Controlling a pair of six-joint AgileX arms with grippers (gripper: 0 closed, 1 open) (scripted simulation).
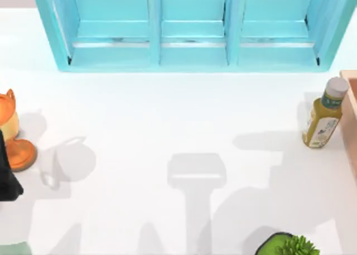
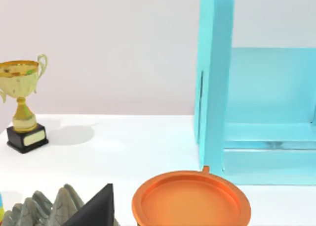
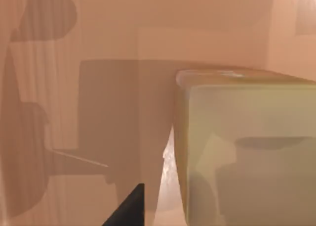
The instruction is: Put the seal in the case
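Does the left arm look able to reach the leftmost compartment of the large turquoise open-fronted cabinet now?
Probably yes. The turquoise cabinet opens toward bare white table, and its leftmost compartment looks empty. Several things stand close beside the left arm, so steer around them.

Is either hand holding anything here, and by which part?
Cannot be told: little of either hand's fingers is visible, and no object appears gripped in any view.

left arm (image 1: 8, 177) parked at table's left edge.

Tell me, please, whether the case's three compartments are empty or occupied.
Empty: in the top view all three compartments of the case show only bare turquoise floor, with nothing standing inside.
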